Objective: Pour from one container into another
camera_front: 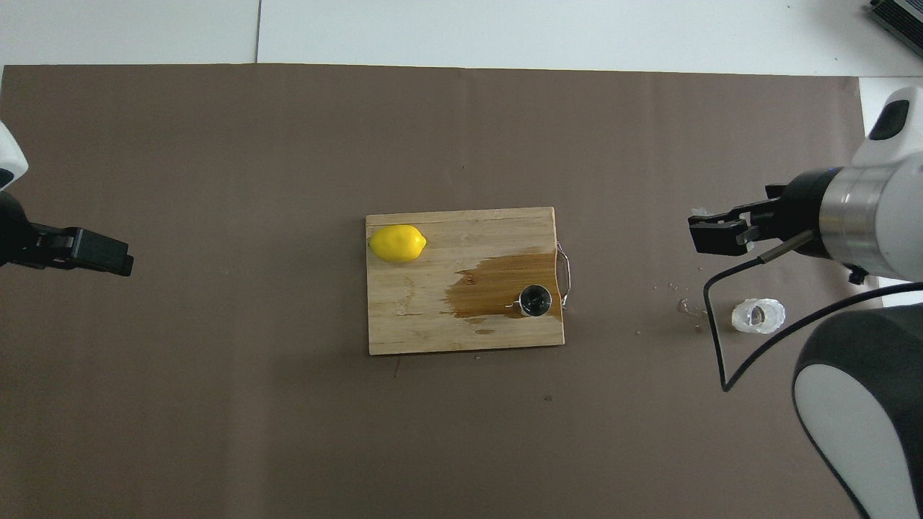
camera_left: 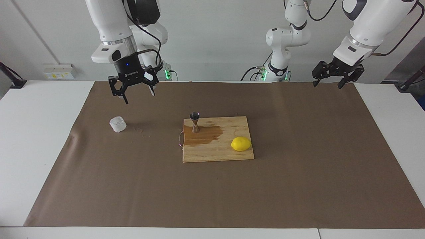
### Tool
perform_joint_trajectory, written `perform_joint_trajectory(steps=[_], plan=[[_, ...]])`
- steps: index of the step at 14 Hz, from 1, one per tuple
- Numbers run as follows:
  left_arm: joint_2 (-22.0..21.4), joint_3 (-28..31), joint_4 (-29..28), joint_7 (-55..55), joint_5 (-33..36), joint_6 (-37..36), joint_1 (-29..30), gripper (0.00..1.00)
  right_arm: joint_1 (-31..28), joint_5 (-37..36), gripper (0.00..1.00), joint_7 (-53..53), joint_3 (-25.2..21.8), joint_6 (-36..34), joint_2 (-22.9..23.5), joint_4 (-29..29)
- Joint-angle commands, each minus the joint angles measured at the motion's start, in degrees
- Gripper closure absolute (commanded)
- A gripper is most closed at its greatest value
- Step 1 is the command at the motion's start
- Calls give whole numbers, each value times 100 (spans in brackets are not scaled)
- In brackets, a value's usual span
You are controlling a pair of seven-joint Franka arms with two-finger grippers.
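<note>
A brown paper sheet (camera_left: 298, 186) covers a white table (camera_left: 33, 139). At the right arm's end, the right gripper (camera_left: 137, 94) hangs in the air with its two fingers spread wide and nothing between them, over bare paper. A small squat clear glass tumbler (camera_left: 118, 124) stands upright on the paper, apart from that gripper and toward the right arm's end, with a few small droplets (camera_left: 138, 130) on the paper just beside it. At the middle of the table lies a wooden cutting board (camera_left: 229, 154). A slim steel jigger (camera_left: 195, 121) stands upright on the board's corner nearest the tumbler, in a dark wet patch (camera_left: 207, 134). A yellow lemon (camera_left: 241, 143) rests on the board toward the left arm's end. The left gripper (camera_left: 327, 83) waits raised over the paper's edge at the left arm's end, its fingers parted and empty
</note>
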Motion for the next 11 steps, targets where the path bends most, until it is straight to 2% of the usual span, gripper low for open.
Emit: perform_joint_trajectory(steps=[1, 3, 5, 11], plan=[[-107, 71, -97, -62, 104, -39, -88, 0, -32, -554, 0, 1093, 50, -267, 177, 525], [-107, 71, -97, -62, 104, -39, -88, 0, -66, -644, 0, 1710, 50, -424, 318, 832], [-107, 71, -97, -62, 104, -39, -88, 0, -102, -644, 0, 1827, 41, -775, 424, 1070], [-107, 71, -97, -62, 104, -39, -88, 0, -155, -652, 0, 2029, 24, -1356, 415, 1106]])
